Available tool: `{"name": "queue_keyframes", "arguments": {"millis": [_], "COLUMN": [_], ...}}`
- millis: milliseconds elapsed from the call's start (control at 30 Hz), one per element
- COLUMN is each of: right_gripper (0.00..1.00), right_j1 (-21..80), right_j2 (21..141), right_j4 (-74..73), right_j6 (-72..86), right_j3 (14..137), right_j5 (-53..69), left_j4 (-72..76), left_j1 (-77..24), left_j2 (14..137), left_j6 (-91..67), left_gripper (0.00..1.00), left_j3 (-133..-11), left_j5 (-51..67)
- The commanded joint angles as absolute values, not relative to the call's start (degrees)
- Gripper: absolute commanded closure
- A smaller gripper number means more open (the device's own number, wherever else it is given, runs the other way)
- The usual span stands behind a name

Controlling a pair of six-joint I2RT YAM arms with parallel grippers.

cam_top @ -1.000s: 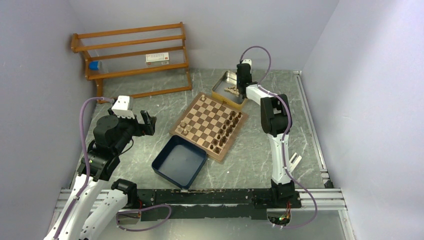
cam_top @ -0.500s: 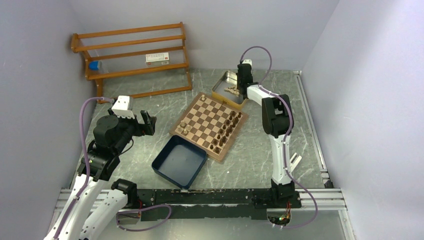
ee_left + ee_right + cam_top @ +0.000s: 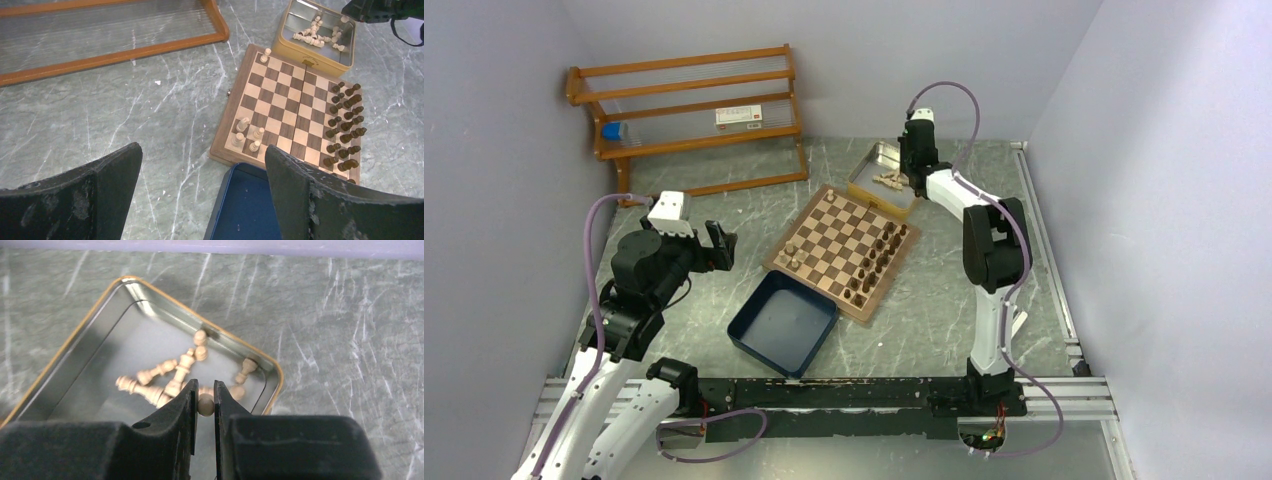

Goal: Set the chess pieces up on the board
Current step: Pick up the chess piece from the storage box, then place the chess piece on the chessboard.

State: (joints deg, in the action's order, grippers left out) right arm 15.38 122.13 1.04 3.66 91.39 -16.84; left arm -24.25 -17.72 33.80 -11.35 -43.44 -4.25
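Lilac walls enclose a grey marbled desk. On the board at frame centre, dark chess pieces fill two rows along its right edge, but few light pieces stand. The rest lie in the tin above, where the right tool pinches one; the left tool gapes, empty

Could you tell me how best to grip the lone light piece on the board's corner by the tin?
Probably its head, from straight above: the lone light piece stands upright, with the board bare around it, leaving room on both sides.
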Motion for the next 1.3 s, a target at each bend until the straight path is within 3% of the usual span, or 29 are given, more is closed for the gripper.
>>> {"name": "queue_keyframes", "arguments": {"millis": [0, 600, 867, 1267], "right_gripper": [0.9, 0.87, 0.87, 0.87], "right_j1": [17.5, 34.8, 42.8, 46.4], "right_j2": [116.3, 100.1, 102.6, 108.8], "right_j4": [3.4, 10.8, 13.5, 17.4], "right_j6": [4.7, 8.3, 8.7, 8.5], "right_j3": [87.6, 68.8, 66.2, 64.9], "right_j5": [-14.6, -9.3, -8.7, -6.3], "left_j4": [-23.2, -23.1, -23.3, -23.3], "left_j1": [-17.3, -17.3, -17.3, -17.3], "left_j2": [33.9, 33.4, 32.8, 32.5], "left_j6": [-11.3, -11.3, -11.4, -11.4], "left_gripper": [0.03, 0.03, 0.03, 0.03], "left_j3": [-43.3, -43.3, -43.3, -43.3], "left_j5": [-3.8, -3.3, -3.6, -3.7]}}
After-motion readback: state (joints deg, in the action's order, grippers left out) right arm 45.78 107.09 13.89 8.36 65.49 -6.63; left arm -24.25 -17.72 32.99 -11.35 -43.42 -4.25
